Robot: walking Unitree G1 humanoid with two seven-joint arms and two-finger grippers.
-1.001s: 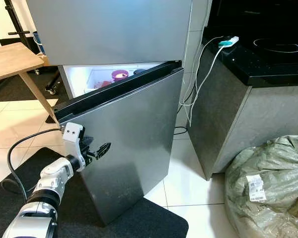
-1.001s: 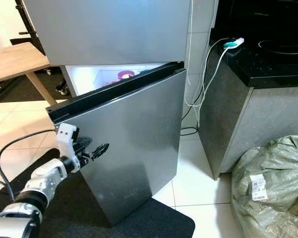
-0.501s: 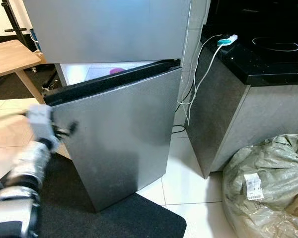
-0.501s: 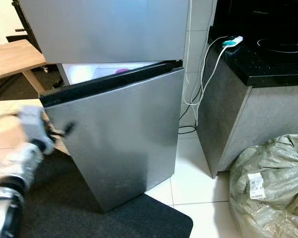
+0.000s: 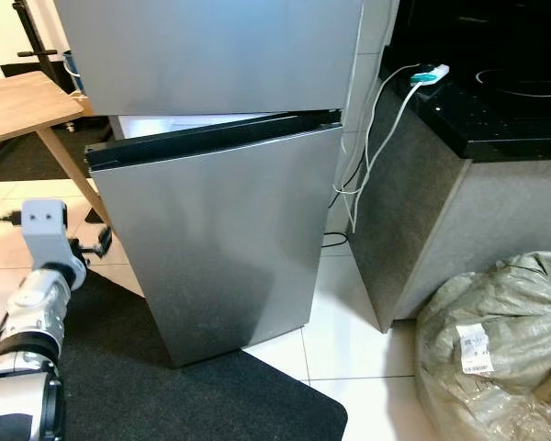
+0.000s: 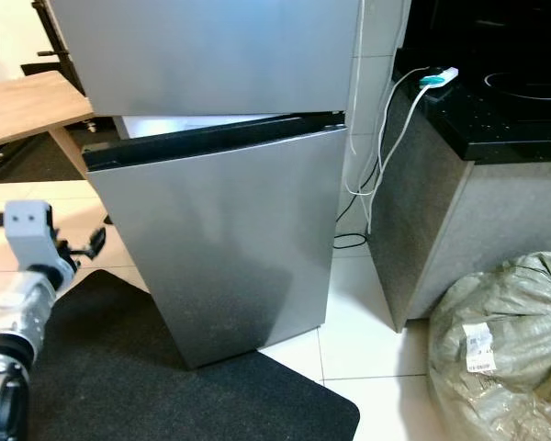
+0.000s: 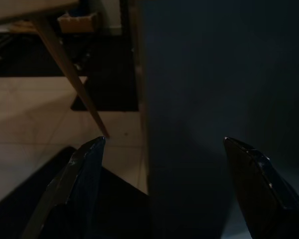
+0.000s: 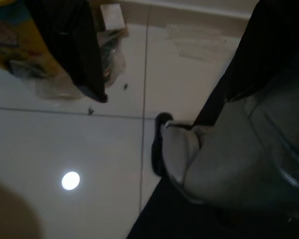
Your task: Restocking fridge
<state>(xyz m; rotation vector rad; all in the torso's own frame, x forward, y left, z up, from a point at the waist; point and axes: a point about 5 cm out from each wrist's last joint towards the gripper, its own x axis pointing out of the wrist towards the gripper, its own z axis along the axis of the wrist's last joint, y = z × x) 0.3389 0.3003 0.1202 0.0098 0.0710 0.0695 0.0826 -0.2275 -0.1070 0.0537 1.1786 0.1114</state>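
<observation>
The grey fridge has its upper door (image 5: 211,50) shut. Its lower door (image 5: 220,239) stands a narrow crack ajar, and a strip of lit interior (image 5: 165,122) shows above its black top edge. My left gripper (image 5: 101,243) is open and holds nothing, low at the left, just off the door's free edge. In the left wrist view the left gripper (image 7: 162,144) faces that door edge, with a finger on either side of it. My right gripper (image 8: 164,97) hangs idle and open over the tiled floor beside my leg.
A wooden table (image 5: 23,106) stands at the left, one leg close to the fridge. A black mat (image 5: 193,395) lies under the door. Right of the fridge is a dark counter (image 5: 496,110) with a white cable (image 5: 372,147). A full sack (image 5: 496,358) sits at the front right.
The lower door has swung from well open to almost shut. My left gripper, which was against the door's face, has drawn back to the left and off it.
</observation>
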